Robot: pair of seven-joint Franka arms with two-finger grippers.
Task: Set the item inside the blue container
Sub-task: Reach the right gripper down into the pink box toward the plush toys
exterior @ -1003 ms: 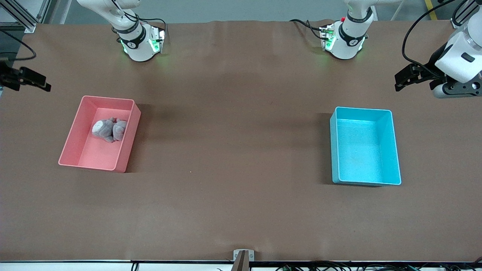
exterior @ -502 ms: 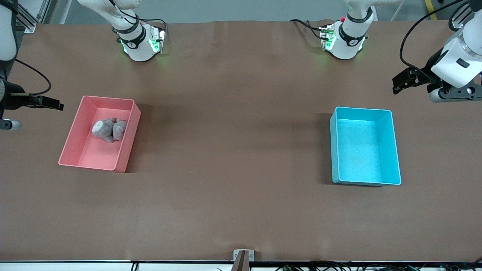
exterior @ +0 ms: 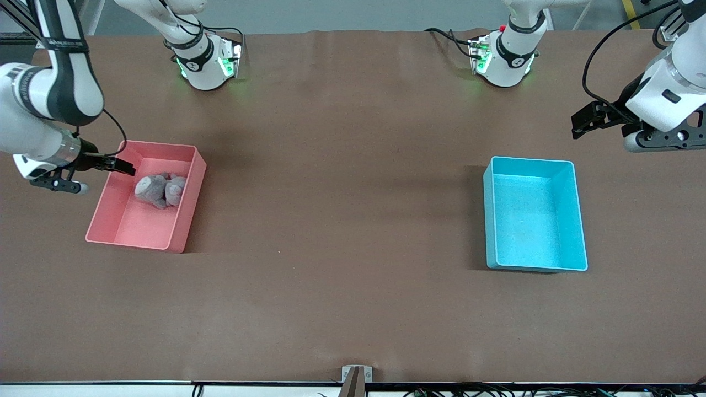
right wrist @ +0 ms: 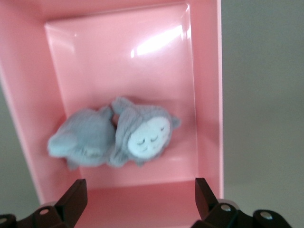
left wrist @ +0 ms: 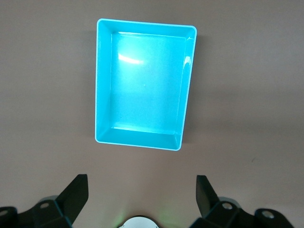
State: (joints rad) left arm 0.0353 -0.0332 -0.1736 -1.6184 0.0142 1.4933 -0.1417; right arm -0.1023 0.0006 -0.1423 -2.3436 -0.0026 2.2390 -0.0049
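Lying in pink bin [exterior: 110,215]: unlabelled grey plush toy [exterior: 160,189]

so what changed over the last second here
The right gripper, open and empty, swung in from the table's edge to the rim of the pink bin, near the grey plush toy. The left gripper, open, crept slightly toward the blue container. Toy and both bins stayed put.

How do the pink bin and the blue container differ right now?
The pink bin holds a grey plush toy; the blue container holds nothing. The pink bin lies askew toward the right arm's end, the blue container squarer toward the left arm's. Both are same-sized rectangular bins.
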